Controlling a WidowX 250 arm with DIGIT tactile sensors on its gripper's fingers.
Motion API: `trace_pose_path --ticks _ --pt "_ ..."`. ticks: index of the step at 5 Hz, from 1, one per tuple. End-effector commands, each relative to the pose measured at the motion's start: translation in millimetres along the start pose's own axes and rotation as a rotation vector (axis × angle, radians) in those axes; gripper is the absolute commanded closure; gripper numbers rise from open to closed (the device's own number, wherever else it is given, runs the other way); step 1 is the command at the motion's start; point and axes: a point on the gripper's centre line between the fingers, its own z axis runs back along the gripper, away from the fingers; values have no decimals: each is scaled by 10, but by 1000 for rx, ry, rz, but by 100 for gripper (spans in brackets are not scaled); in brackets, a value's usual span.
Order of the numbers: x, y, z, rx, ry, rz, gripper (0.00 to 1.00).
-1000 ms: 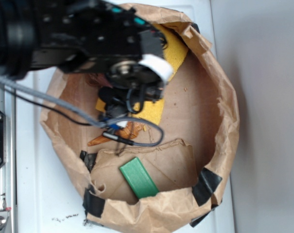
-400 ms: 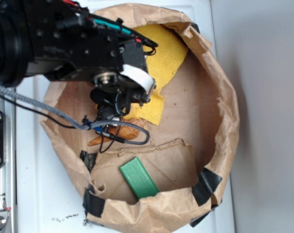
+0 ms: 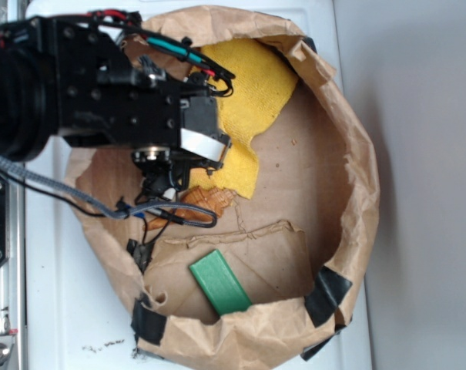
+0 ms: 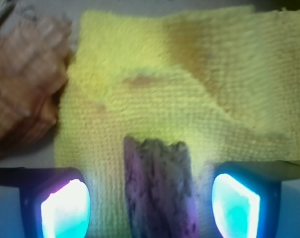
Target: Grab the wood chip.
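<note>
Wood chip (image 4: 159, 191) lying on the yellow cloth (image 4: 189, 84), square between the two glowing fingertips (image 4: 65, 208) in the wrist view — ragged end pointing away, a gap showing on either side. Gripper (image 4: 150, 207) spread open around it, gripping nothing. From the exterior view, black arm (image 3: 86, 92) reaching in from the left over the paper bag's rim (image 3: 356, 154), wrist bent down onto the cloth's left edge; chip itself hidden there. Seashell (image 3: 202, 202) just near of the gripper, touching the cloth's edge. Green block (image 3: 219, 281) well apart, nearer still, on a cardboard flap (image 3: 271, 254). Bare bag floor to the right — open.
</note>
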Motion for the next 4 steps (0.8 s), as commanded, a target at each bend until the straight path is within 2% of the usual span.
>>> trace_pose_path --ticks 1,2,4 --pt "18 -75 -39 64 55 -24 0" --pt "19 -109 -54 55 49 -22 100" --pt "-2 -113 -53 52 19 -18 100"
